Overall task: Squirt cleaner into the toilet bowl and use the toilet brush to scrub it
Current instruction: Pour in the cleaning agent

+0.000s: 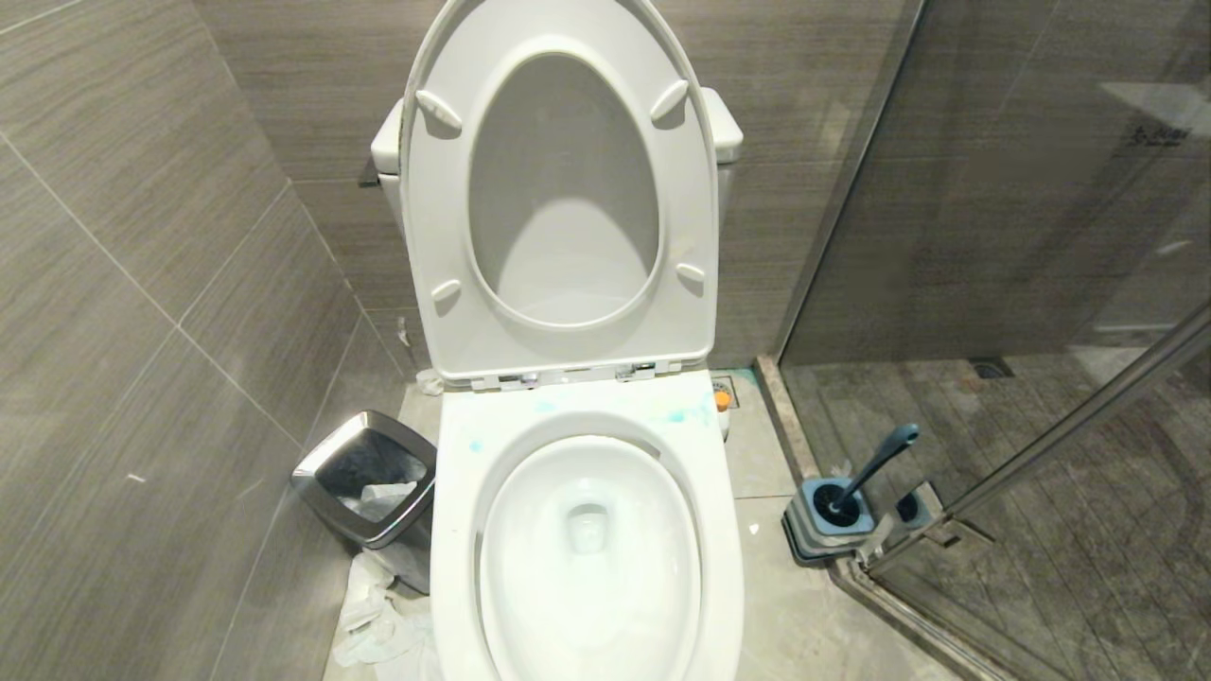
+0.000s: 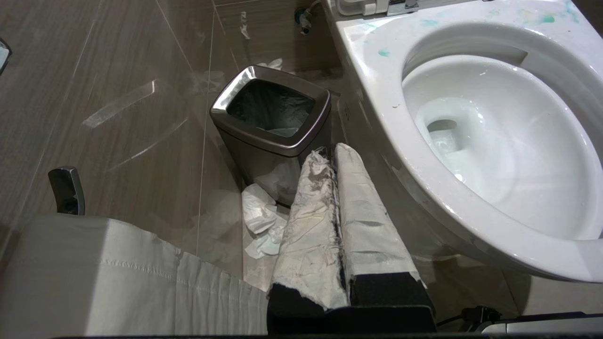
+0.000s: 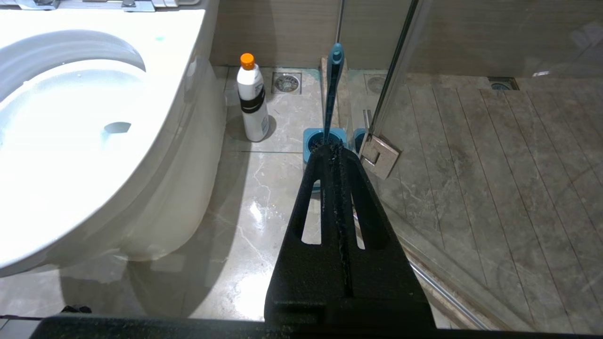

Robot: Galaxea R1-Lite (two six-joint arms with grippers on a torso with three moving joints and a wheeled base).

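Neither arm showed in the head view. The left gripper [image 2: 330, 155], its fingers wrapped in white paper and pressed together on nothing, hung low beside the toilet [image 1: 587, 530], pointing toward the bin [image 2: 271, 120]. The right gripper [image 3: 333, 148], black fingers closed and empty, hung on the other side above the floor [image 3: 254, 197], aimed at the brush [image 3: 332, 89]. In the head view the toilet filled the center, seat and lid [image 1: 558, 189] raised at 12 o'clock, teal smears on the rim. The bin stood at 9 o'clock, against the toilet, crumpled tissue [image 2: 261, 221] at its foot. The brush leaned in its holder [image 1: 833, 515] at 3 o'clock by the glass door [image 1: 1041, 284]. The cleaner [image 3: 252, 99] stood on the floor near the toilet's base, between it and the brush.
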